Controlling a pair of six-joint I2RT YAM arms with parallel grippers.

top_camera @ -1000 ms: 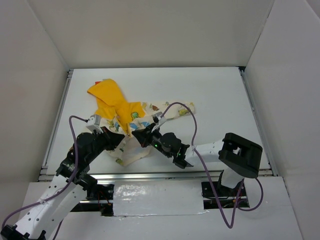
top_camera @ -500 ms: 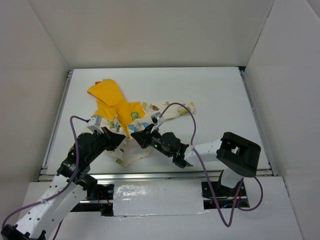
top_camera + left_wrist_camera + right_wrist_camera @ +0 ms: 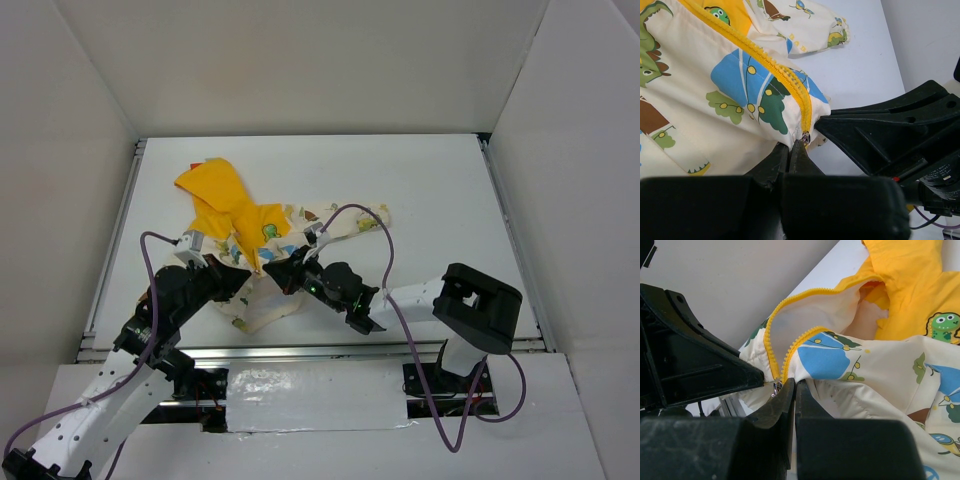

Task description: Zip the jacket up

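Note:
The jacket (image 3: 245, 225) lies crumpled at the table's near left, yellow hood (image 3: 212, 185) pointing away, cream dinosaur print below. Both grippers meet at its lower hem. In the left wrist view my left gripper (image 3: 790, 146) is shut on the hem fabric just beside the bottom of the yellow zipper (image 3: 771, 65), and the metal slider (image 3: 805, 138) sits at its tip. In the right wrist view my right gripper (image 3: 795, 382) is shut on the hem of the other front panel, next to the slider (image 3: 774, 388). Above the slider the two rows of teeth (image 3: 771, 335) spread apart, showing the lining.
White walls close in the table on three sides. A metal rail (image 3: 300, 350) runs along the near edge under the arms. A purple cable (image 3: 386, 240) arcs over the jacket's right sleeve (image 3: 350, 220). The two gripper bodies almost touch each other.

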